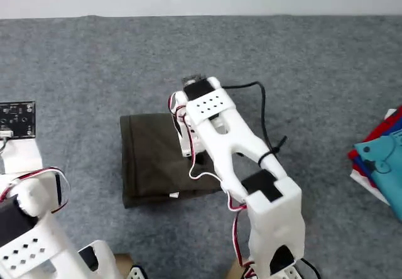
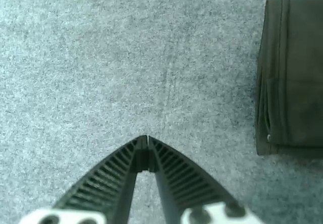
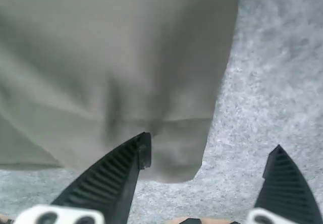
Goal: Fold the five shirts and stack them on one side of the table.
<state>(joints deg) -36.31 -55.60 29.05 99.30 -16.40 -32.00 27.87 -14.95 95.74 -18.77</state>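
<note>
A dark olive shirt [image 1: 151, 159], folded into a rectangle, lies flat on the grey table near the middle. My right arm leans over its right side, and the right gripper [image 3: 212, 143] hangs open just above the shirt's [image 3: 111, 57] edge. One finger is over the cloth and the other over bare table, with nothing held between them. My left arm [image 1: 31, 229] sits at the front left corner. The left gripper [image 2: 147, 139] is shut and empty above bare table, with the folded shirt [image 2: 290, 72] a short way off to one side.
A pile of red, blue and white shirts [image 1: 380, 159] lies at the table's right edge. A small black board [image 1: 17, 119] stands at the left edge. The grey table cover [image 1: 301, 71] stretches open at the back and right of the middle.
</note>
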